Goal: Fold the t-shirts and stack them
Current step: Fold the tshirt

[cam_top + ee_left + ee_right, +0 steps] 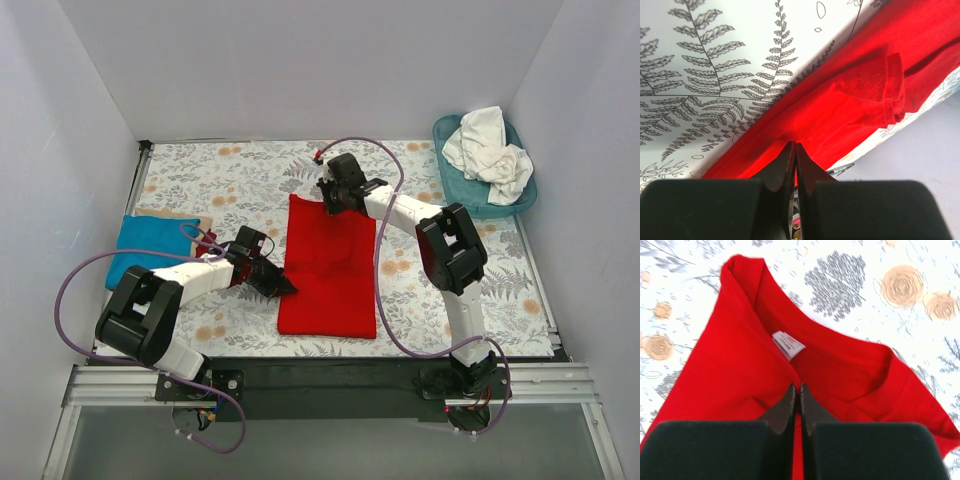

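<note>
The red t-shirt (330, 270) lies as a long folded rectangle in the middle of the table. My left gripper (285, 287) is at its left edge, shut on the red cloth (850, 95), with a sleeve hem ahead of the tips. My right gripper (328, 205) is at the far edge, shut on the red cloth just below the collar and its white label (788, 344). A folded turquoise blue t-shirt (150, 245) lies flat at the left. White t-shirts (490, 150) are crumpled in the basket at the back right.
The teal plastic basket (470, 197) stands in the back right corner. The floral table cloth (230, 170) covers the table. White walls close in the left, back and right. A purple cable (375, 270) runs along the shirt's right edge.
</note>
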Controlling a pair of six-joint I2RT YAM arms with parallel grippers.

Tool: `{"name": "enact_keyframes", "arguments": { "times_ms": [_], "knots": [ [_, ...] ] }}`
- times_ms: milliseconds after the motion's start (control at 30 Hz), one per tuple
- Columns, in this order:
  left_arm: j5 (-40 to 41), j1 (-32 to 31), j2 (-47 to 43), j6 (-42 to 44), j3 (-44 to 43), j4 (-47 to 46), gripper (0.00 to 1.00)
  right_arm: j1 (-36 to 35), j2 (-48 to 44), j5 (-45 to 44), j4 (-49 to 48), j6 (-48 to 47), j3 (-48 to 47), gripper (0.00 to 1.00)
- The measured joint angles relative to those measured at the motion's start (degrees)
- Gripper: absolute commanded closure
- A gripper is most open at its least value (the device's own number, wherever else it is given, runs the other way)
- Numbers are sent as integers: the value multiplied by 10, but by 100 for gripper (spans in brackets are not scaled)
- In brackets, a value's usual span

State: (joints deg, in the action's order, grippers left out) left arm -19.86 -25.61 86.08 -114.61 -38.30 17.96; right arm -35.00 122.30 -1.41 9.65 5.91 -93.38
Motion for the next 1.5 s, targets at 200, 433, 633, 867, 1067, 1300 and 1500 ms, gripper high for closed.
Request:
{"name": "enact_keyframes", "arguments": {
  "times_ms": [200,433,633,867,1067,1300,1500],
  "knots": [
    [1,0,0,0,0,0,99,0,19,-35,37,10,-18,99],
    [1,0,0,0,0,0,99,0,54,-63,56,18,-37,87],
    [1,0,0,0,0,0,99,0,57,-75,73,18,-50,65],
    [-2,0,1,27,-13,3,85,0,51,-75,84,18,-81,27],
    [3,0,-2,95,-102,20,77,0,-24,-68,105,43,-56,20],
    [62,0,-92,154,-108,105,61,1,-293,-12,103,122,167,20],
    [74,0,-198,186,-10,163,53,2,-509,66,88,227,458,27]
  ]
}}
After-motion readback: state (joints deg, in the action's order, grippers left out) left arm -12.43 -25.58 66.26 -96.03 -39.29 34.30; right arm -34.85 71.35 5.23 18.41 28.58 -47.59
